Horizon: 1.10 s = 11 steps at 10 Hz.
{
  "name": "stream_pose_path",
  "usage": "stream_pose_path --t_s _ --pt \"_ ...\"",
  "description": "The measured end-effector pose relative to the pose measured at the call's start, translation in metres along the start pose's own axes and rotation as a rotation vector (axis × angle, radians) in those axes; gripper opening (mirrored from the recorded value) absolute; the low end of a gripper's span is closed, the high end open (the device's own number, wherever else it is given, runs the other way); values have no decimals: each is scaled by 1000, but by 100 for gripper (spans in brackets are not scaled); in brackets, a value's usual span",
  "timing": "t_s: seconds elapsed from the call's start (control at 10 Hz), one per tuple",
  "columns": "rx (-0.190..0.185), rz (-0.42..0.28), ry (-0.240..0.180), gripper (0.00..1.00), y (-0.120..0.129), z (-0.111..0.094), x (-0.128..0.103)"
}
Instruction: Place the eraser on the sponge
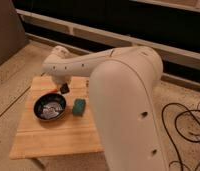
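Observation:
The teal sponge (79, 106) lies on the wooden table (53, 135), just right of the black pan (50, 107). My gripper (64, 86) hangs at the end of the white arm, above the table's far part, up and to the left of the sponge. A small dark block, the eraser (65, 89), sits at the gripper's tip, held off the table. It is a short way from the sponge and not touching it.
The big white arm link (128, 105) covers the table's right side. A bit of orange (54, 90) shows by the pan's far rim. Black cables (185, 125) lie on the floor to the right. A dark wall with a rail runs behind.

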Motion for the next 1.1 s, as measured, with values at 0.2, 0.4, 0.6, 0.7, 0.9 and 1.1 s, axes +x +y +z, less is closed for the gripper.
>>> stream_pose_path --t_s 0.2,0.4,0.6,0.7,0.9,1.1 --pt "-29 7 20 0 10 4 10" --pt "-58 -6 101 0 27 17 44" --pt "-33 -22 193 0 22 26 78" --pt "0 -33 228 0 14 27 88" --pt "65 -40 261 0 3 21 92" --pt "102 -31 290 0 -4 19 97"
